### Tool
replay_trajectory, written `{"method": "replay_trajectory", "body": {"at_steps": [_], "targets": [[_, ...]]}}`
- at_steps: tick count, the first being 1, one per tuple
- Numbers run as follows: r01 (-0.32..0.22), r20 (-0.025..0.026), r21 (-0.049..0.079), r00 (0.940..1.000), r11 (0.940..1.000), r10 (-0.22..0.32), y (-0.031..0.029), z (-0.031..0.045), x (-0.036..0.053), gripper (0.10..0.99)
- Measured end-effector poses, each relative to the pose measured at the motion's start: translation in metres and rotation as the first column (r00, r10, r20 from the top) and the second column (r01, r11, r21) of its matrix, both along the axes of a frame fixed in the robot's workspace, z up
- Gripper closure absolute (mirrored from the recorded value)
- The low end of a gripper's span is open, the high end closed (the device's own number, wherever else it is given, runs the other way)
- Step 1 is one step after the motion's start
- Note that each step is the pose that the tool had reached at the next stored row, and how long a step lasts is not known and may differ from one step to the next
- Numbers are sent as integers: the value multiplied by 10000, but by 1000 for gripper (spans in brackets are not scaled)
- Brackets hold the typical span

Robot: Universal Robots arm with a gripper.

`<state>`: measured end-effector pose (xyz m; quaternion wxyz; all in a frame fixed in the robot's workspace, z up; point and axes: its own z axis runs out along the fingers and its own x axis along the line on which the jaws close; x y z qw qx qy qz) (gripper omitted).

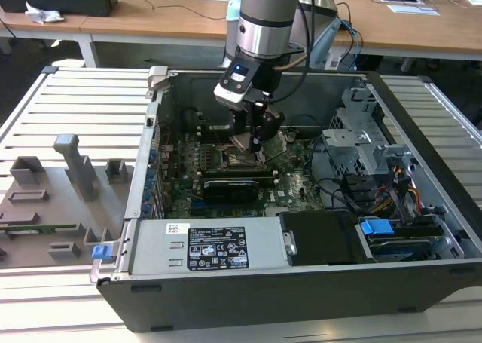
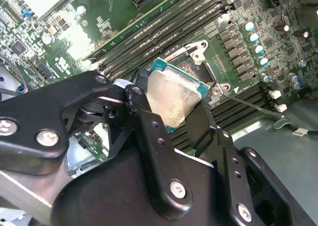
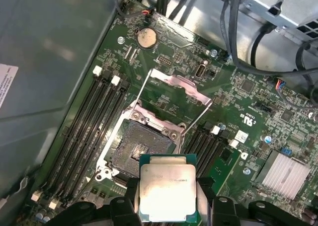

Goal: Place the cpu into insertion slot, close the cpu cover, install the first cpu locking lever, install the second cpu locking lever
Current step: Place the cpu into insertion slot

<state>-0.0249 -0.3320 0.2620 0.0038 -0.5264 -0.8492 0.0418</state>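
Note:
My gripper is shut on the cpu, a silver-topped square chip on a green substrate, held by its edges between the two black fingers. The cpu hangs a little above the motherboard, just beside the insertion slot, whose black pin field lies bare inside its silver rim. The cpu cover, a silver frame plate, stands swung up at the far side of the slot. Thin wire locking levers stand raised along its sides. In the exterior view the slot sits right below the fingertips.
The motherboard lies inside an open computer case. Black memory slots flank the socket on both sides. A coin battery, black cables and a heatsink sit nearby. A grey fixture plate lies at the exterior view's left.

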Motion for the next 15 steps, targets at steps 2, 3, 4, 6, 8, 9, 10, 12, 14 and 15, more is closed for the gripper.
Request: {"method": "replay_trajectory", "body": {"at_steps": [2, 3, 4, 6, 8, 9, 10, 12, 14, 15], "targets": [[126, 0, -12, 9999, 9999, -126, 0, 0, 0, 545], [168, 0, -14, 9999, 9999, -168, 0, -1, 0, 545], [192, -1, -17, 9998, 9998, -192, 0, -1, 0, 545], [206, 0, -17, 9998, 9998, -206, 0, -3, 0, 545], [218, 0, -21, 9998, 9998, -218, 0, -4, 0, 545], [230, 0, -22, 9997, 9997, -230, 0, -4, 0, 545], [250, 0, -23, 9997, 9997, -250, 0, -4, 0, 545], [308, 0, -27, 9995, 9995, -308, 0, -4, 0, 545], [346, 0, -28, 9994, 9994, -346, 0, -5, 0, 545], [395, 0, -29, 9992, 9992, -395, 0, -5, 0, 545]]}}
